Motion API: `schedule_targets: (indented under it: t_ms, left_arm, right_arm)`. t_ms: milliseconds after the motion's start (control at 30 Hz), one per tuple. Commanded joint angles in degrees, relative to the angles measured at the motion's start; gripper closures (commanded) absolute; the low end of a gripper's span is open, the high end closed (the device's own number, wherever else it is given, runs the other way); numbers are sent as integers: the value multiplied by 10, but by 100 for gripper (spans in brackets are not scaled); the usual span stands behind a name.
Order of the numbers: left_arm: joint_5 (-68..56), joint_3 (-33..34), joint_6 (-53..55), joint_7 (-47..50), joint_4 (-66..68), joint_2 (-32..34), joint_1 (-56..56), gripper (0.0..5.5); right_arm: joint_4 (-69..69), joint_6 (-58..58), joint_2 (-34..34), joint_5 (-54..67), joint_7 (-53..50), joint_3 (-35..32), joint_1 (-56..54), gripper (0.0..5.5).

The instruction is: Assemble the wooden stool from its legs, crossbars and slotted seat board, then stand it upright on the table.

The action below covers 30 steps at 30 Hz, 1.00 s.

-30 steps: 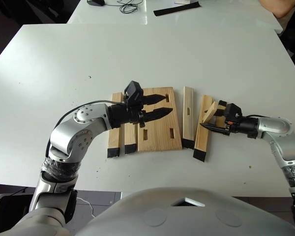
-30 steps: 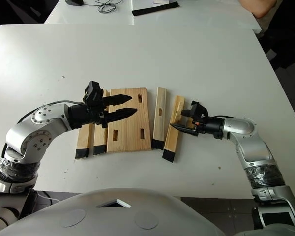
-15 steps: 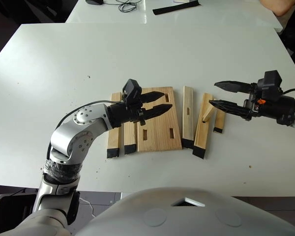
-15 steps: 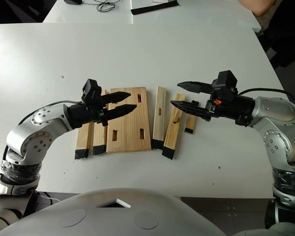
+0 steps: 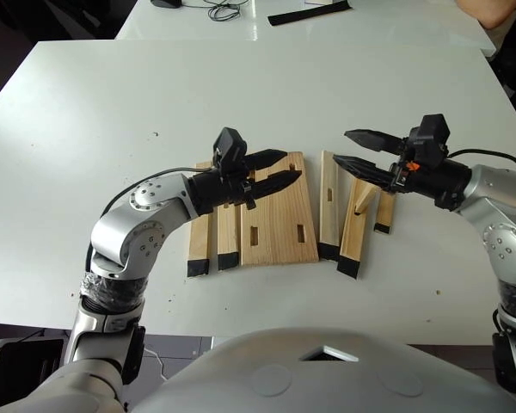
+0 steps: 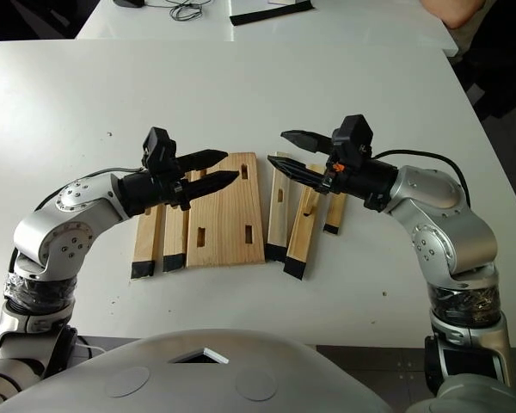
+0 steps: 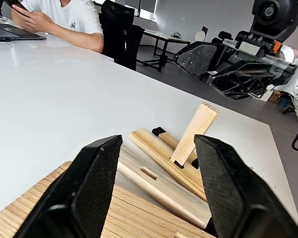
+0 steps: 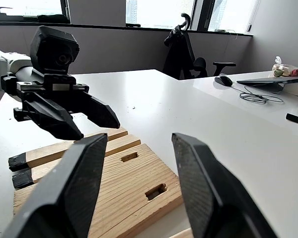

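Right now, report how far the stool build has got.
Done: apparently one crossbar stands tilted in a slot of the rightmost leg. In hand: nothing; left gripper and right gripper hover open over the parts. To do: seat board, the other legs and a second crossbar lie flat and unjoined; no stool stands.

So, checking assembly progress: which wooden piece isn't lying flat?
The short pale wooden crossbar, propped tilted on the rightmost long black-tipped leg; every other piece lies flat.

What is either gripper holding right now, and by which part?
Nothing. The left gripper is open over the seat board; the right gripper is open above the legs.
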Motion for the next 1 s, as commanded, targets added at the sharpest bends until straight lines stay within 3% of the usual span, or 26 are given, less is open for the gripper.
schedule_targets:
  t_ms: [33, 367, 467, 600, 700, 1000]
  left_arm:
    - [8, -7, 0, 6, -2, -2, 0, 280]
    - [87, -8, -65, -55, 97, 60, -6, 280]
    - [109, -19, -83, -71, 112, 63, -4, 280]
    - [105, -19, -79, -72, 104, 52, 0, 280]
    - [106, -21, -78, -77, 99, 54, 6, 280]
    - [101, -7, -73, -68, 94, 43, 9, 280]
  right_arm:
    - [12, -2, 21, -1, -14, 0, -37, 310]
    - [-34, 40, 42, 62, -52, -35, -90, 310]
    - [-37, 31, 37, 41, -43, -16, -32, 310]
    - [39, -46, 25, -71, -14, 56, 70, 310]
    - [81, -86, 31, -105, -6, 67, 88, 310]
    - [-42, -12, 44, 64, -60, -27, 13, 310]
